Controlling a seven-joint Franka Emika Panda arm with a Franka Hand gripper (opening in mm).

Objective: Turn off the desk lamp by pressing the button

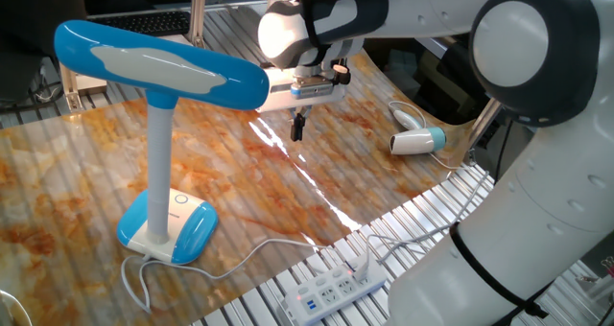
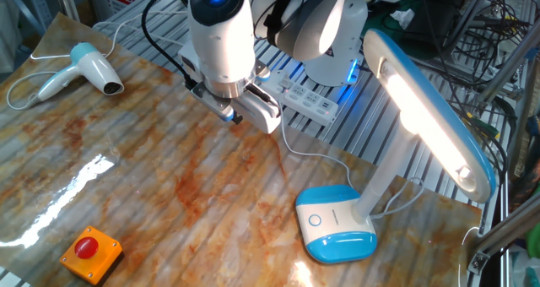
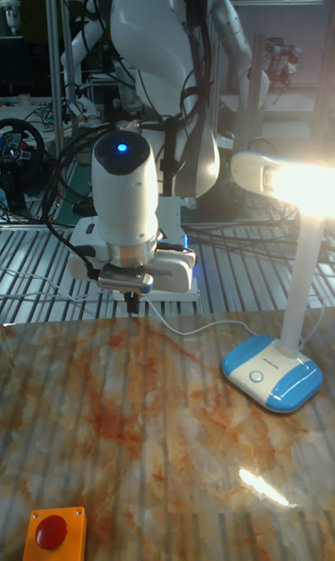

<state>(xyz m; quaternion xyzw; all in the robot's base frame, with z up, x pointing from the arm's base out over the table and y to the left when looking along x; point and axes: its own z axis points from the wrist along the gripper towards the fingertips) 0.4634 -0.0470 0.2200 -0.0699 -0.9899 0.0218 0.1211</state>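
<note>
Tall fixed view: desk lamp [image 3: 282, 273] lit, its base on the counter [image 3: 140, 412] at right, button [image 3: 256, 375] on the white face. My end effector [image 3: 136, 301] hangs well apart; fingertip gap: none. Plan: travel over, descend straight onto the ring, press lightly.

A glossy white arm [image 1: 537, 173] with rounded joints and dark seams is seen. A blue light [image 3: 118, 147] is set on the wrist, black cables [image 2: 156, 17] are routed alongside, and short dark jaws are fitted below.
</note>
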